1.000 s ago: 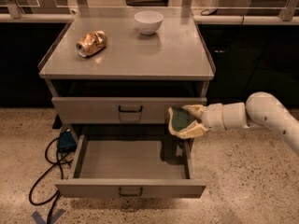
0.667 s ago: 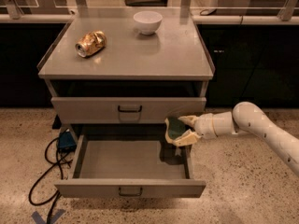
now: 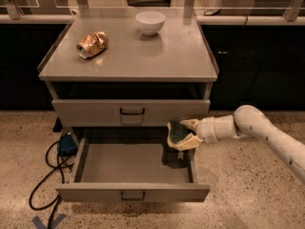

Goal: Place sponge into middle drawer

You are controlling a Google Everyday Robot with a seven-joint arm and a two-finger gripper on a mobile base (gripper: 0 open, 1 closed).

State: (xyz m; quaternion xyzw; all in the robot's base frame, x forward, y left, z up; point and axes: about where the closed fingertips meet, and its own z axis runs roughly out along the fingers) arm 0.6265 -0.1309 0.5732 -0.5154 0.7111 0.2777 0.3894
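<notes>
Two-finger cream gripper [image 3: 183,134], on the white arm reaching in from the right, is clamped on the small yellow sponge w/ dark green scrub face [image 3: 175,132]. The sponge is held in the air, above the right rear part of the pulled-out wide grey metal middle drawer [image 3: 127,164], just inside its right wall and just below the closed matching grey upper drawer front [image 3: 131,112].

Risks, as I judge them:
- Release this near the right wall: sponge may catch the rim and tip out onto the speckled floor.
- Gripper sits close under the upper drawer front, so lifting could knock it.
- Soft sponge may cling to one finger and drop late, off target.

Vs. 1.0 s ago: the gripper was further right, by the drawer's right edge. It has since moved left and a bit lower, now over the drawer's inside. Crushed gold can [image 3: 92,44] and white bowl [image 3: 150,22] on the grey cabinet surface [image 3: 143,56] haven't moved.
</notes>
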